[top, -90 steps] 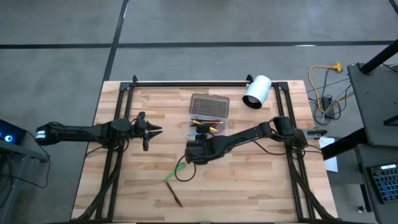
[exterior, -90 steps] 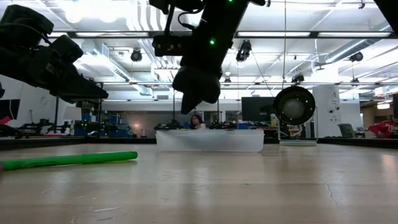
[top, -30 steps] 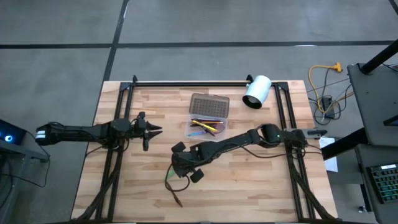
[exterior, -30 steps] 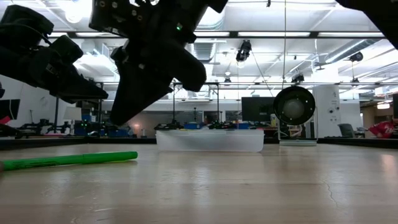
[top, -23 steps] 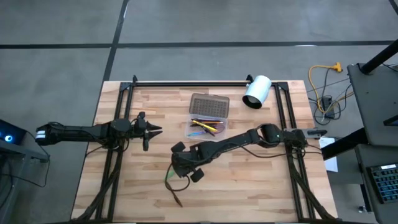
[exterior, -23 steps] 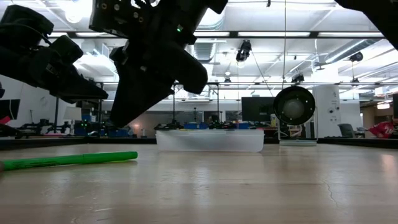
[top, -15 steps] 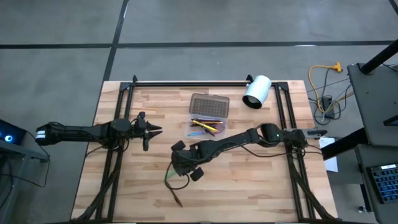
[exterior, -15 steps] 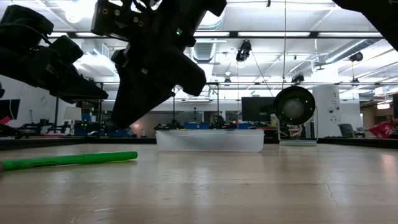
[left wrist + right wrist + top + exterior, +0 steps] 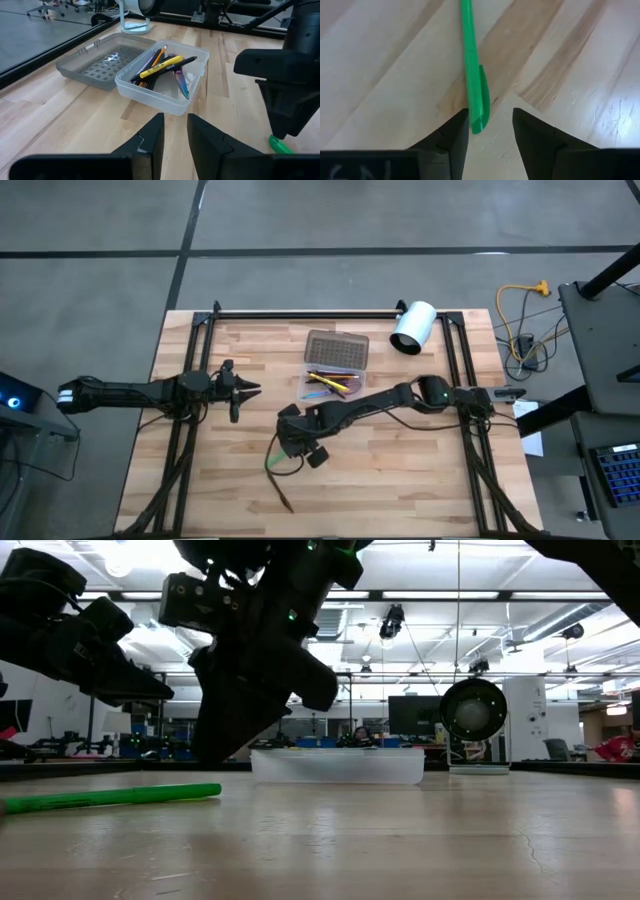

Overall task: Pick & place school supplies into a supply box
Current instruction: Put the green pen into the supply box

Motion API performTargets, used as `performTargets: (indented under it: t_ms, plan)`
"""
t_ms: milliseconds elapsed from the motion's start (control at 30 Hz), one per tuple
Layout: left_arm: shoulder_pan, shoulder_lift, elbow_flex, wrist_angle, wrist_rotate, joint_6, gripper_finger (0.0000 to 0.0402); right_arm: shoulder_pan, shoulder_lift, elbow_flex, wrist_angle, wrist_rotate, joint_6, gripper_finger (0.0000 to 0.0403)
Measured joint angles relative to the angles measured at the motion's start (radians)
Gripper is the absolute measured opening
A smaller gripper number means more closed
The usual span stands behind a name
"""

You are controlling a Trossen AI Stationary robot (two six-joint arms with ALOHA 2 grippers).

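Overhead looking down, low level across table — both share green pen (image 9: 272,459).

Lab (ceiling strip lights (image 9: 480,595), workbenches)

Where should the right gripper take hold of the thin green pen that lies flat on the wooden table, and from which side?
Best from straight above, closing across the barrel of the thin green pen a little beyond its clip end. It lies flat on the wooden table, so only its two long sides are free. The open right gripper is still above that end.
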State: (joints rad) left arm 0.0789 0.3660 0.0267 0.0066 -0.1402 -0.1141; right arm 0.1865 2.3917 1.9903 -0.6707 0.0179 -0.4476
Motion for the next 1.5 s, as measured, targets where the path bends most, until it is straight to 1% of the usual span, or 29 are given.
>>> performTargets:
  t_ms: [133,500,667,833,1000,1233,1500]
  plan:
    - [0.000,0.000,0.000,0.000,0.000,0.000,0.0069,-0.003,0.000,-0.015,0.026,-0.008,0.006,0.0137]
    - [0.000,0.000,0.000,0.000,0.000,0.000,0.0069,-0.008,0.000,-0.042,0.085,-0.108,0.000,0.0138]
    - [0.000,0.000,0.000,0.000,0.000,0.000,0.0069,-0.015,0.001,-0.082,0.147,-0.108,-0.015,0.0138]
    - [0.000,0.000,0.000,0.000,0.000,0.000,0.0069,-0.023,0.001,-0.089,0.165,-0.109,-0.013,0.0132]
    - [0.000,0.000,0.000,0.000,0.000,0.000,0.0069,-0.030,0.001,-0.092,0.166,-0.179,0.000,0.0130]
    - [0.000,0.000,0.000,0.000,0.000,0.000,0.0069,-0.034,0.012,-0.100,0.181,-0.184,0.004,0.0134]
    - [0.000,0.001,0.000,-0.005,0.000,0.000,0.0069,-0.050,0.051,-0.095,0.217,-0.192,0.022,0.0127]
